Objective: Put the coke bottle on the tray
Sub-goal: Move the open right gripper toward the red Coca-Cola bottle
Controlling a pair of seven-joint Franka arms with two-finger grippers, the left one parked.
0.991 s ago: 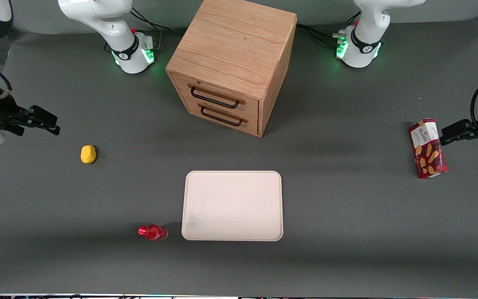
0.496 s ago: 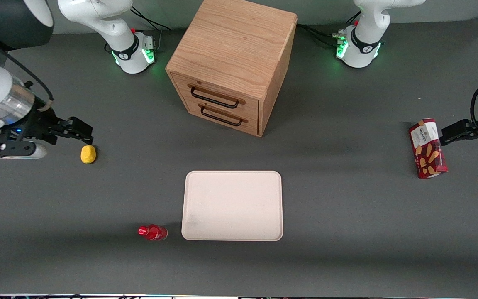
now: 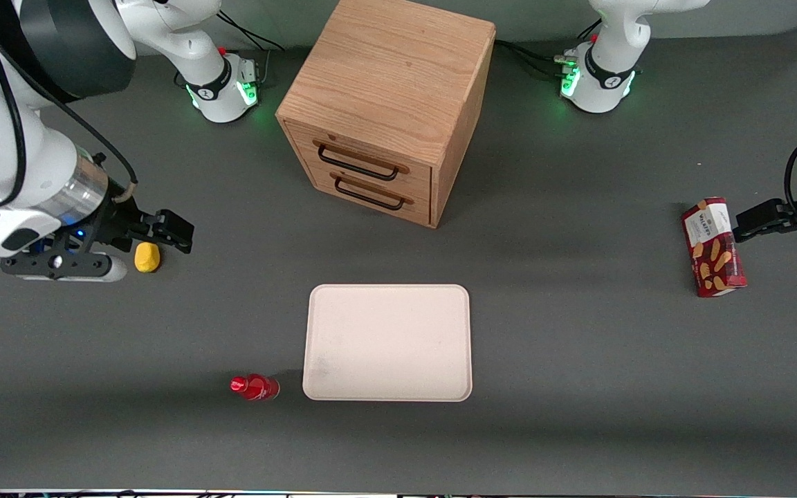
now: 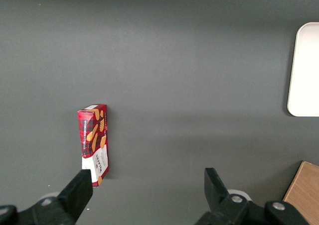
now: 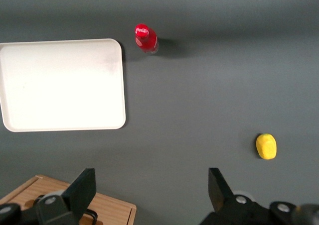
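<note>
The coke bottle [image 3: 254,387], small with a red cap and red label, stands on the table close beside the tray's near corner, toward the working arm's end. It also shows in the right wrist view [image 5: 146,38]. The tray [image 3: 388,342] is flat, pale cream-pink and bare; it also shows in the right wrist view [image 5: 62,84]. My right gripper [image 3: 176,232] hangs open and empty above the table, farther from the front camera than the bottle and well apart from it. Its two dark fingers [image 5: 82,187] stand wide apart in the right wrist view.
A yellow lemon-like lump [image 3: 147,256] lies far below my gripper. A wooden two-drawer cabinet [image 3: 388,104] stands farther from the front camera than the tray. A red biscuit box [image 3: 712,247] lies toward the parked arm's end.
My right arm has swung in from the table's end toward the middle, and the gripper now hangs high above the table. The bottle and tray have not moved.
</note>
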